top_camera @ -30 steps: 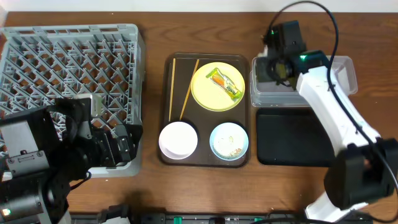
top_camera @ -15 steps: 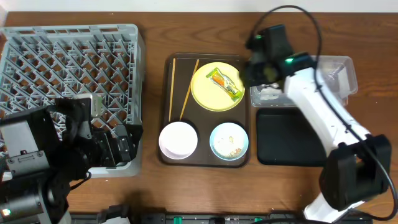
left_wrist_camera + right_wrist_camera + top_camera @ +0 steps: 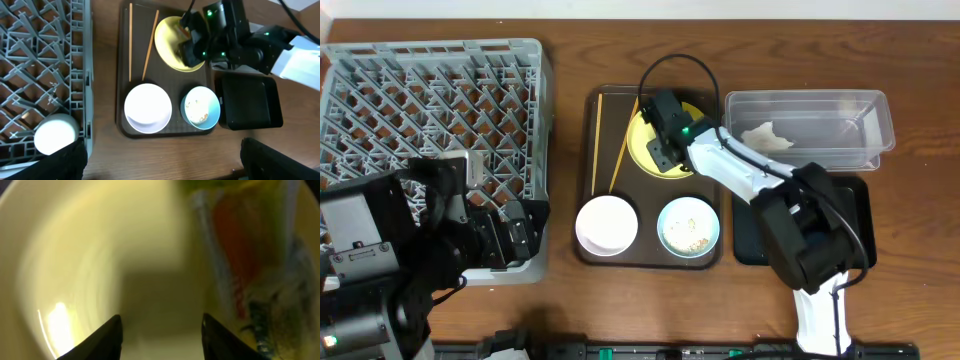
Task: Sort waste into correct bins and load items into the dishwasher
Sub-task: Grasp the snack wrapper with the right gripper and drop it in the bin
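My right gripper (image 3: pixel 665 135) hangs low over the round yellow plate (image 3: pixel 640 142) on the brown tray. In the right wrist view its jaws (image 3: pixel 161 317) are open and empty over the plate (image 3: pixel 75 255), with the yellow-green wrapper (image 3: pixel 250 255) just to their right. The crumpled white tissue (image 3: pixel 767 135) lies in the clear tub (image 3: pixel 840 105). The white bowl (image 3: pixel 607 224), the light-blue bowl (image 3: pixel 688 227) with rice crumbs and two chopsticks (image 3: pixel 597 140) sit on the tray. My left gripper (image 3: pixel 162 157) is open and empty near the grey dish rack (image 3: pixel 430 110).
The brown serving tray (image 3: pixel 582 175) lies between the rack and the bins. The black tray (image 3: pixel 745 240) sits below the clear tub, partly covered by my right arm. My left arm overlaps the rack's near right corner (image 3: pixel 510 240).
My right arm has swung left from over the clear tub down to the yellow plate. The tissue now lies in the tub. The left arm has not moved.
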You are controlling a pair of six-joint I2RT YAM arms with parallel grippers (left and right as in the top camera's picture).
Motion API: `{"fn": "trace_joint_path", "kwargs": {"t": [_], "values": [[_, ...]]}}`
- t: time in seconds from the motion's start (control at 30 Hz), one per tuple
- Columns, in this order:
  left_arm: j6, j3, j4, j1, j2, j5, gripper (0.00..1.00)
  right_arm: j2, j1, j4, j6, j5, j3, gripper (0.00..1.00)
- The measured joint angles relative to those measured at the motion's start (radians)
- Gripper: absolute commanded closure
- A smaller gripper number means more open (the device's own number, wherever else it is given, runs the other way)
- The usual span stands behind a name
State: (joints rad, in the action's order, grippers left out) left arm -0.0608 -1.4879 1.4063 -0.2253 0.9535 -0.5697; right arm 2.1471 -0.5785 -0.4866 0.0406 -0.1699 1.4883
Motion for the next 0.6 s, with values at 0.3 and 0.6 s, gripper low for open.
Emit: {"fn": "trace_joint_path", "kwargs": {"t": [0.3,0.6], "values": [[0.0,0.0,0.0,0.0,0.0,0.0,0.02,0.0,0.017,-0.015,0.001,-0.031,0.001,0.66],[0.0,0.0,0.0,0.0,0.0,0.0,0.02,-0.047,0.01,-0.012,-0.008,-0.03,0.001,0.6]]}}
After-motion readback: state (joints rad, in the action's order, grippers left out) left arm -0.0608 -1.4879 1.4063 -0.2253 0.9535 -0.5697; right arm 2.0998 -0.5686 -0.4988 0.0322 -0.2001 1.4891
